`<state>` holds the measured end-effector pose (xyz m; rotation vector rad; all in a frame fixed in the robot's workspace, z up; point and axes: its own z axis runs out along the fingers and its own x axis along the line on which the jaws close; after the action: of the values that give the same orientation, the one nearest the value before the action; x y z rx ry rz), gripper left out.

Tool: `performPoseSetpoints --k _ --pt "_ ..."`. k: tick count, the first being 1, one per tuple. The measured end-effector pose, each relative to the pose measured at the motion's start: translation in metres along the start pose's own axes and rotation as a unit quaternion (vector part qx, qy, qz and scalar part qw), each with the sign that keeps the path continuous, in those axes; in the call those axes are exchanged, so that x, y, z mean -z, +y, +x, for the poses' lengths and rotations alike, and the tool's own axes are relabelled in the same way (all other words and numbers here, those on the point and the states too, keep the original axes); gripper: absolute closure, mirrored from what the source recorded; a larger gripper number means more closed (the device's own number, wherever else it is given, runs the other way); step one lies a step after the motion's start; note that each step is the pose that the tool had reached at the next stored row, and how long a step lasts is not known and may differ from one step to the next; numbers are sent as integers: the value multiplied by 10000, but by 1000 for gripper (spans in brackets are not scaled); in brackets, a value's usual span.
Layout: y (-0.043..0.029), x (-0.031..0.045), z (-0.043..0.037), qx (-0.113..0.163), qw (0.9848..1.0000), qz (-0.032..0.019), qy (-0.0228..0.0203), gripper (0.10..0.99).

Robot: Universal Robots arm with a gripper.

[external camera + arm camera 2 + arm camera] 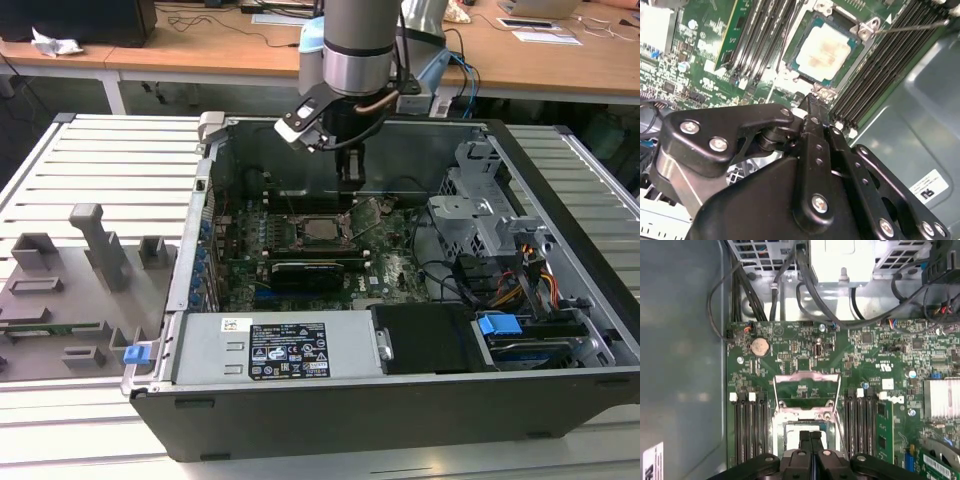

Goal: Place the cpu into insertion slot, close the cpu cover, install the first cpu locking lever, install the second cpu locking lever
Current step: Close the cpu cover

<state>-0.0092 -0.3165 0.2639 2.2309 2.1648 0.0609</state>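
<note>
The cpu (825, 47) is a flat square chip. Its metal top is pale silvery-beige (a faint tan smear marks the middle), with a thin green edge around it. It is seated in the insertion slot (780, 427), the metal-rimmed socket between two banks of long black memory slots (750, 430).

In the second wrist view the chip's whole face lies just past the tips of the gripper (811, 100), apart from them. A thin locking lever (910, 27) runs off from the socket's far corner, well beyond the gripper.

In the first wrist view the gripper (810, 434) sits across the middle of the slot and hides most of the chip. That view gives the cpu cover (807, 375) instead, a silver-grey frame swung open to the side of the slot farther from the gripper. Green board shows through its square window. I cannot tell whether it stands upright or lies flat.

In both wrist views the two black fingers are pressed together with a hairline seam between them, and nothing is visible in their grasp.

The exterior view adds the setting. The gripper (350, 180) hangs inside an open computer case (400, 420) on a slatted table (100, 160), with the chip (322, 228) just below and in front of it.
</note>
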Motion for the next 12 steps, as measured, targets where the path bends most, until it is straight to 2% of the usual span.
performPoseSetpoints --k 3,9,10,12 --pt "50 1 2 0 10000 2 -1 980" --pt "84 48 3 0 10000 0 2 980" --pt "104 48 4 -1 10000 0 2 980" --pt "226 44 7 0 10000 4 -1 980"
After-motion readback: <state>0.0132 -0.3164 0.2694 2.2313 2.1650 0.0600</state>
